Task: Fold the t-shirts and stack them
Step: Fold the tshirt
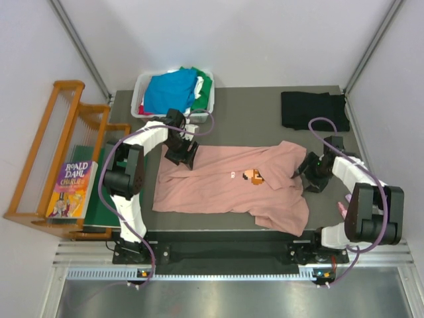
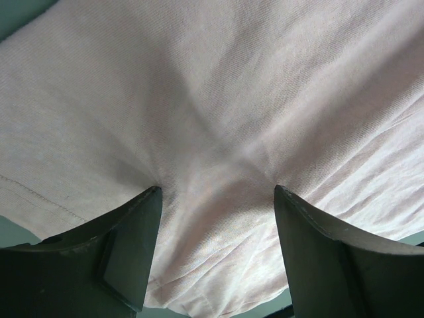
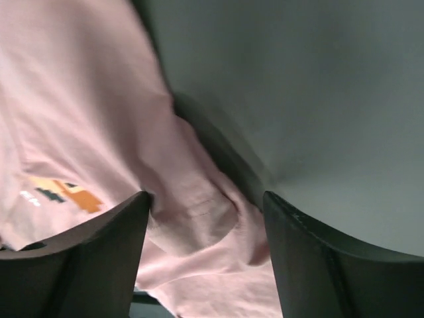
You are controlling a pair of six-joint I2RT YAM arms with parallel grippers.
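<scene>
Evidently your pink t-shirt would have handled light and limp, best pinched at its edges, while left gripper and right gripper gaped over it, gripping nothing.

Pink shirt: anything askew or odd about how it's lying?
Yes. The dusty-pink shirt lies fairly flat at its left end, but its right end is bunched. A flap is folded over beside the chest print, and wrinkled cloth trails toward the near edge of the table. Nothing looks spilled or damaged.
</scene>
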